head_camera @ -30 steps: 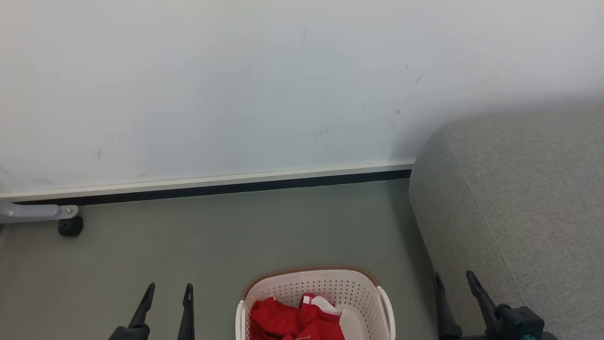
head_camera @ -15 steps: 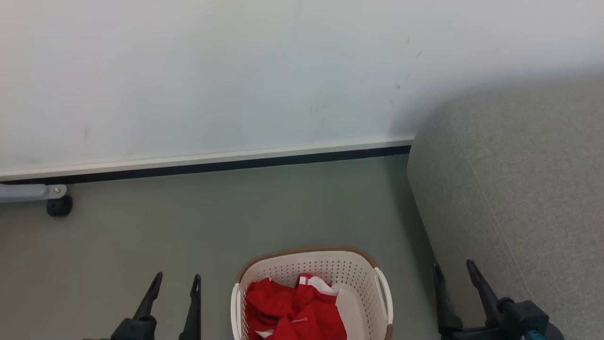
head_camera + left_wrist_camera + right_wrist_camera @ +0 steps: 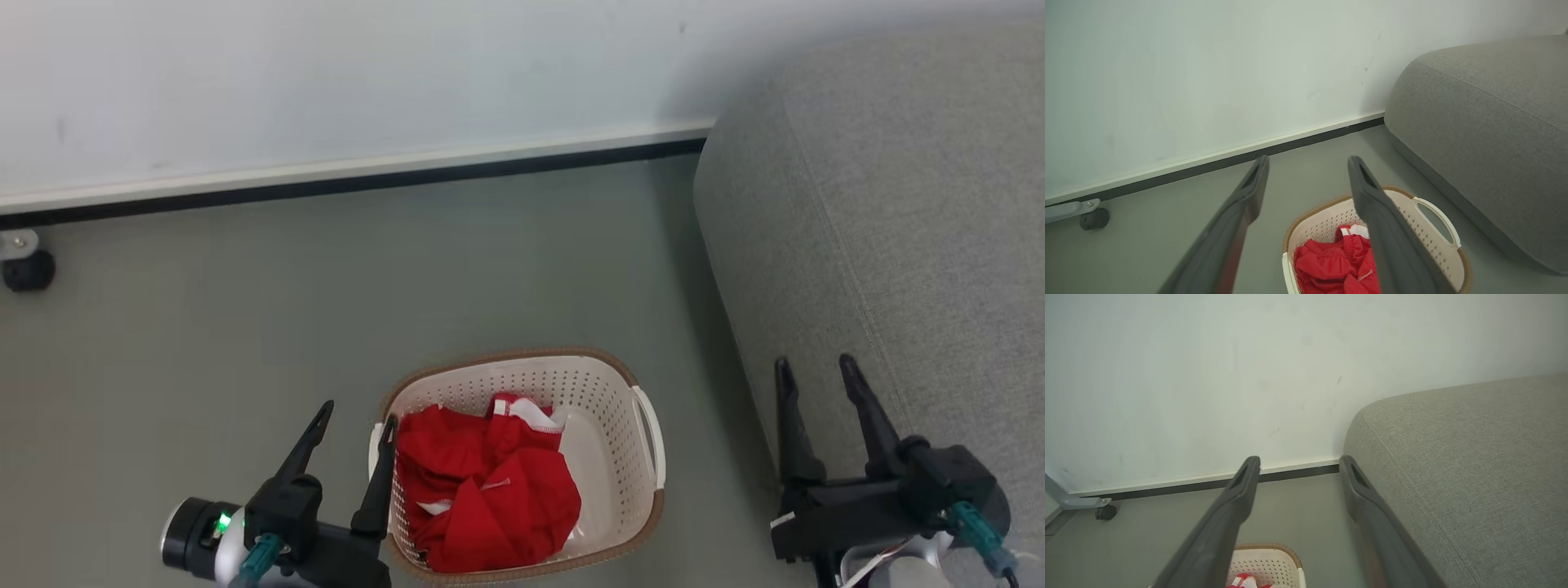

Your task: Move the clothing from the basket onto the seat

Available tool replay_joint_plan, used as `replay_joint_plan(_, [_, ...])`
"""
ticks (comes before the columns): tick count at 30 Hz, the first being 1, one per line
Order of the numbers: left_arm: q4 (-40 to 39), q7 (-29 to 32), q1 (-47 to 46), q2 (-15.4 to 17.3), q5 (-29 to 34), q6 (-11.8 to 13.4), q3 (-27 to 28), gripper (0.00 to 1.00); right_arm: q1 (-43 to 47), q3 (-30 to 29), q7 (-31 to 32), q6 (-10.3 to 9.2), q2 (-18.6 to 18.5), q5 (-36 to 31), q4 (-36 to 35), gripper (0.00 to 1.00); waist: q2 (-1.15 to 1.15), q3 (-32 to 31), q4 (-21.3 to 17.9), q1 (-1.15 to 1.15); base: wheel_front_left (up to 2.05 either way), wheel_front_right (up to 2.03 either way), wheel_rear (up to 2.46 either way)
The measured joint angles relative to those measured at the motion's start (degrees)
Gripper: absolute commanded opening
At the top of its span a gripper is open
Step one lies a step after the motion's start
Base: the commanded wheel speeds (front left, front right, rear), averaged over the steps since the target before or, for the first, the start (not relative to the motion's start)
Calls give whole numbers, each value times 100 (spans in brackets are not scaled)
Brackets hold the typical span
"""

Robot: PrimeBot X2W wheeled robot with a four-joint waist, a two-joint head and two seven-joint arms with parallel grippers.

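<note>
Two grippers sit nearest in the head view, each with its fingers apart and empty. The left gripper (image 3: 359,412) is at 7 o'clock, one finger crossing the basket (image 3: 596,392) at its left handle. The right gripper (image 3: 814,362) is at 4 o'clock against the seat (image 3: 898,204). The red clothing (image 3: 482,482) lies heaped inside the basket at 6 o'clock on the floor (image 3: 326,286), near the seat. Farther off are a caster (image 3: 28,269) at 9 o'clock and the wall (image 3: 326,82) at 12.

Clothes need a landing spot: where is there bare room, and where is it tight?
The seat top is bare between the wall and the right hand. Crowded: the basket, clothing heaped at its left, left hand beside that rim.
</note>
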Motion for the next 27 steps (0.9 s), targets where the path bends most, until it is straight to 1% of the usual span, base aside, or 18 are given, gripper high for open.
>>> replay_joint_plan(3, [159, 7, -191, -43, 55, -27, -86, 100, -185, -79, -1, -16, -9, -5, -107, 100, 0, 243, -71, 0, 0, 0, 0])
replay_joint_plan(8, [420, 67, -571, -97, 142, -134, -265, 100, -482, -185, -2, -19, -21, -49, -290, 100, 0, 657, -193, 1, 0, 0, 0])
replay_joint_plan(15, [824, 213, -1081, -129, 414, -307, -586, 100, -960, -352, -42, -24, -57, -98, -504, 100, 0, 1251, -355, 1, 0, 0, 0])
replay_joint_plan(21, [1182, 315, -1462, -171, 500, -343, -715, 100, -1312, -417, -42, -24, -76, -143, -644, 100, 0, 1765, -479, 1, 0, 0, 0])
replay_joint_plan(27, [1504, 396, -1733, -118, 702, -413, -833, 100, -1573, -480, -43, -23, -55, -146, -788, 100, 1, 2281, -608, 0, 0, 0, 0])
